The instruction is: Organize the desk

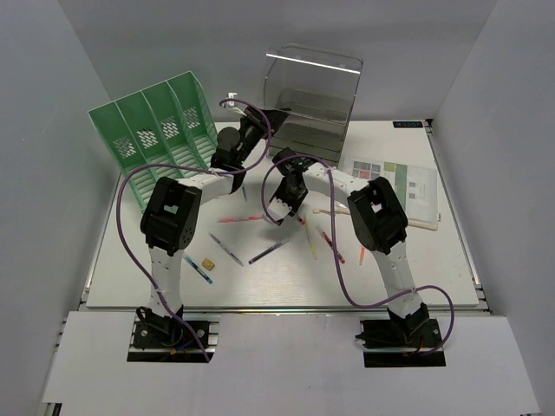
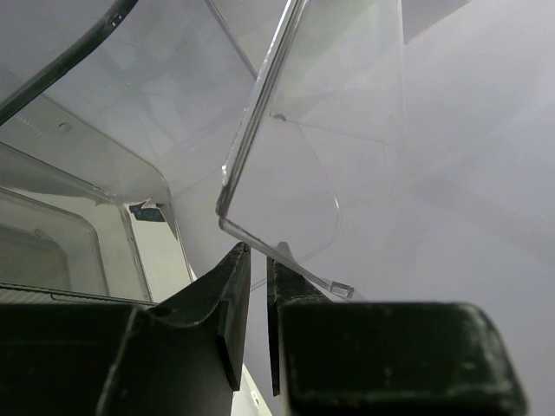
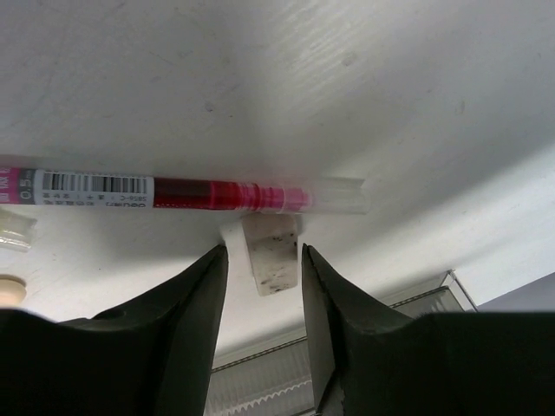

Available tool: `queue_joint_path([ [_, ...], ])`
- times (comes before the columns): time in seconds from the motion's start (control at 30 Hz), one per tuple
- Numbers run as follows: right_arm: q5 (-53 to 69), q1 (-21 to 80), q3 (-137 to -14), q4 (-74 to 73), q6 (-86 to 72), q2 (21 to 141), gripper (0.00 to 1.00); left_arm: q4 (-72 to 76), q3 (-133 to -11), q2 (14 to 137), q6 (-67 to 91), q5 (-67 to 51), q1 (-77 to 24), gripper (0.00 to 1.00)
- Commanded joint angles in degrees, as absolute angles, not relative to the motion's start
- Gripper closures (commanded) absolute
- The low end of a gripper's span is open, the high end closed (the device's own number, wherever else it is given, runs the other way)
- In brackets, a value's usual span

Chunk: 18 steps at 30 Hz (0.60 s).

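Desk (image 1: 416, 269) spans beneath both arms; mostly unsorted. Clear box (image 1: 312, 95) at far edge: left jaws nearly closed, seemingly pinching its panel. Pens (image 1: 269, 251) lie scattered. Right jaws half open, straddling small eraser (image 3: 270, 260), ungripped.

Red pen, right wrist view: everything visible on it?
The red pen lies flat on the white desk, crosswise in the right wrist view, left end out of frame. Clear plastic barrel, red ink inside, white barcode label toward the left, clear tip at right. A small speckled white eraser appears to touch its lower side, between the open fingers of the right gripper, which do not touch the pen.
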<state>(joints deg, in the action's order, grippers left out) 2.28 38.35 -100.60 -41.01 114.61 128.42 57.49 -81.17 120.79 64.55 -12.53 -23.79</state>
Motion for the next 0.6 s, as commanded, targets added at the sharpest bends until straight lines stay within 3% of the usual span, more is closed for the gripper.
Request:
queue_joint_path([
  [0.0,3.9,38.8,-98.8,-49.0,129.3,132.5,0.54,59.9,-82.2,119.8,64.8,-12.8,-23.6,0.75],
  [0.1,3.6,38.7,-98.1,-49.7,128.7,132.4,0.61,59.9,-82.0,119.8,64.8,-12.7,-23.6,0.76],
  [0.3,5.8,38.2,-93.2,-45.7,124.9,130.2,0.95,60.3,-81.6,119.7,65.0,-12.4,-23.6,0.76],
  [0.57,12.2,36.6,-84.1,-37.3,112.1,121.2,1.00,60.1,-81.6,118.9,65.0,-12.2,-23.6,0.75],
])
